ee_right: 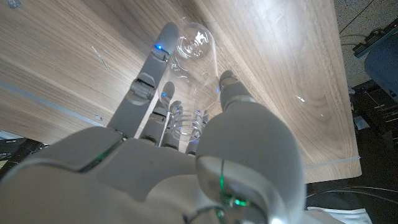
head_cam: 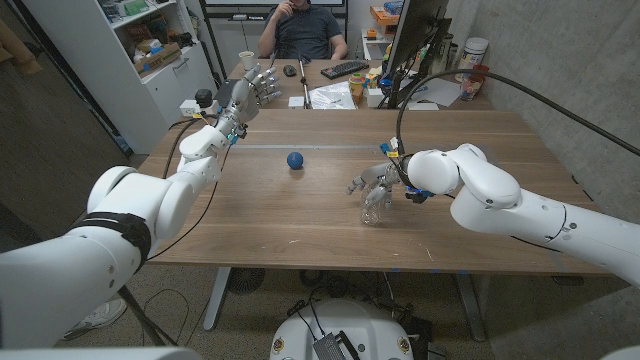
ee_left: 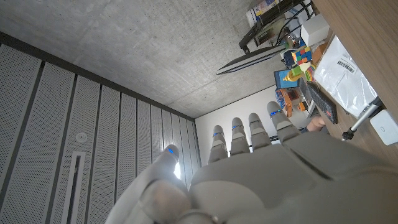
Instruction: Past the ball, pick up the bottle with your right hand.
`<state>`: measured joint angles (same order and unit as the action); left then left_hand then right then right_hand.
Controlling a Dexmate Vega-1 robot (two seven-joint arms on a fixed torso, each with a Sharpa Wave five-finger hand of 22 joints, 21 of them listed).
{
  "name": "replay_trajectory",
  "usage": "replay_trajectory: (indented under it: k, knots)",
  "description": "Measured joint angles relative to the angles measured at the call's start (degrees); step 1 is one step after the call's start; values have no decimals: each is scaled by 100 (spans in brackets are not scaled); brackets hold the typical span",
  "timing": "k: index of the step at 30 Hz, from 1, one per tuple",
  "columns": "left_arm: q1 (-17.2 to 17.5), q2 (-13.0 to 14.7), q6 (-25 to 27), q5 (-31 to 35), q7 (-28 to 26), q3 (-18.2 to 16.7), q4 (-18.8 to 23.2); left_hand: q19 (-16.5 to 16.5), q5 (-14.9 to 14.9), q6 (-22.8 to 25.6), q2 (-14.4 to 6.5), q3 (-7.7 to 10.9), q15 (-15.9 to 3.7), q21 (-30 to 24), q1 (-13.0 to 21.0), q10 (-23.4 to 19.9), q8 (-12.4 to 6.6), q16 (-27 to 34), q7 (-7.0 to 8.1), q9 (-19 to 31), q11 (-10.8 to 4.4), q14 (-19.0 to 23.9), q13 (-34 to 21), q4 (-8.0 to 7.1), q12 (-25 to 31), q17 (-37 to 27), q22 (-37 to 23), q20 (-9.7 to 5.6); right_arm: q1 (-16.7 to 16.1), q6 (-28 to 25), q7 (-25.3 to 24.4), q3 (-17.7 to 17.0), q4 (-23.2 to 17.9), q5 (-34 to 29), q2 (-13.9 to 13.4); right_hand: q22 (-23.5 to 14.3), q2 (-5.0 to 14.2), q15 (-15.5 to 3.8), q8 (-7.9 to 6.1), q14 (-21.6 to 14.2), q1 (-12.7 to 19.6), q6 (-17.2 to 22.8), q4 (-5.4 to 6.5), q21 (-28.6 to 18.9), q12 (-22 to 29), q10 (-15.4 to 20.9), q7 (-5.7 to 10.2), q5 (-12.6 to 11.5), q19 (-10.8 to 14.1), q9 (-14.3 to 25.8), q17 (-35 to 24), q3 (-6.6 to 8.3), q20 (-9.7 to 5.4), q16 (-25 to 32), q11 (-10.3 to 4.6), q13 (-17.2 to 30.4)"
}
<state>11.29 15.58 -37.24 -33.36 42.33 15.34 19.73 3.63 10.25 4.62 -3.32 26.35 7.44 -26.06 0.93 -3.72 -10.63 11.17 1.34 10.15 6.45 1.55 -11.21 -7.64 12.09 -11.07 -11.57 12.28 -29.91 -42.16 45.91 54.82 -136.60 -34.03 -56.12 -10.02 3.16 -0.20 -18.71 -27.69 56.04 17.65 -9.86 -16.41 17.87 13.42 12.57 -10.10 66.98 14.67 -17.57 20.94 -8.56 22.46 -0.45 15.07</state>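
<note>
A clear plastic bottle (head_cam: 374, 208) stands on the wooden table (head_cam: 480, 150) toward the near right of its middle. My right hand (head_cam: 377, 181) comes down over its top. In the right wrist view the fingers (ee_right: 149, 74) lie along one side of the bottle (ee_right: 198, 53) and the thumb (ee_right: 231, 90) is at the other, and the hand is still closing on it. A small blue ball (head_cam: 294, 160) lies on the table to the left of the bottle and farther back. My left hand (head_cam: 250, 92) hangs in the air over the far left corner, with its fingers (ee_left: 249, 134) straight and nothing in them.
A person (head_cam: 302, 30) sits behind the table's far edge. A keyboard (head_cam: 345, 69), papers (head_cam: 330, 95), a cup (head_cam: 247, 60) and a monitor (head_cam: 415, 40) crowd the far side. A white shelf unit (head_cam: 140, 50) stands at the left.
</note>
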Motion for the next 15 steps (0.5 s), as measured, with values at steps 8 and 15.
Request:
replay_trajectory:
  k: [8,15]
  knots:
    - [-6,2,2,-4,-65,23,0,0,0,0,0,-23,0,0,0,0,0,0,0,0,0,0,0,-23,0,0,-30,0,-51,36,-354,-44,1,197,-37,-27,-180,311,-514,-313,180,945,34,-44,497,701,-219,-51,246,222,0,32,-263,225,14,249]
    - [-23,4,92,35,-166,31,0,21,0,0,0,-23,0,0,0,0,0,0,0,0,0,0,0,-23,0,0,-31,-20,-56,38,-452,-53,21,243,-42,-57,-337,400,-752,-525,337,1315,41,-78,812,1066,-549,-73,247,328,0,26,-264,281,99,433]
